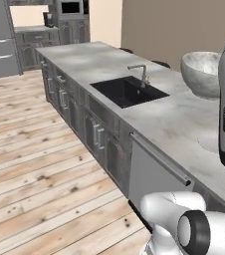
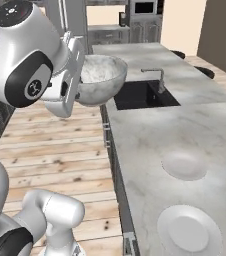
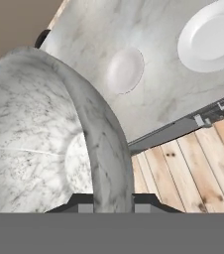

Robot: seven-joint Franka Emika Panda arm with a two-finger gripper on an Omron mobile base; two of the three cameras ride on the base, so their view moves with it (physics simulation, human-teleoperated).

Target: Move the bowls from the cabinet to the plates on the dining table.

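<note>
Two flat round pale grey-white plates [image 2: 184,165] [image 2: 189,230] are borne well apart from the fingers on the long light marble dining table [image 2: 150,130], whose black sink [image 2: 144,95] is set farther off.

base cams flank arm; hand cam close

Arm: raised, bent at elbow, forearm level. Gripper [image 3: 113,198]: jaws nearly together, clamped across rim of marbled bowl [image 3: 39,139], one fingertip [image 3: 82,203] inside the wall, one outside. Bowl held aloft.
</note>
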